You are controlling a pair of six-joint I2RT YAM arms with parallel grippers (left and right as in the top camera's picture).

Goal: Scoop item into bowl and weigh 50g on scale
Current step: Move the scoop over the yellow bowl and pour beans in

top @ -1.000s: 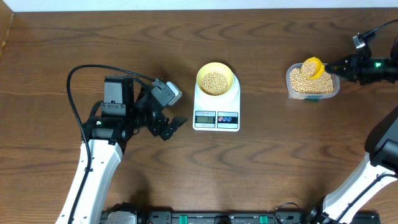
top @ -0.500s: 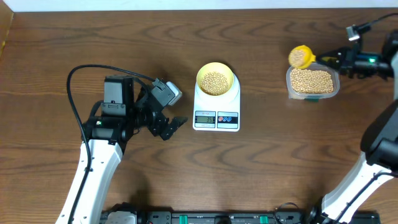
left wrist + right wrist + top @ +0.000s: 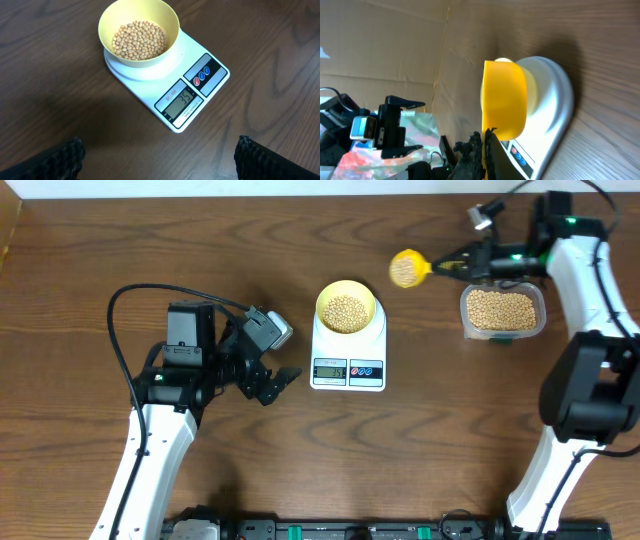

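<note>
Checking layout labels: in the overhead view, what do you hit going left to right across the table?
left gripper → bowl → yellow scoop → clear tub

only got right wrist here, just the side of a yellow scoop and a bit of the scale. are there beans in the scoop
observer: yes, overhead shows beans filling the scoop, with the right claw shut on its handle.
operator: is it over the bowl yet
observer: no, it hangs short of the bowl, between it and the clear tub.
operator: what does the scale say
observer: the scale has its display reading 35, with beans already in the bowl.
</note>
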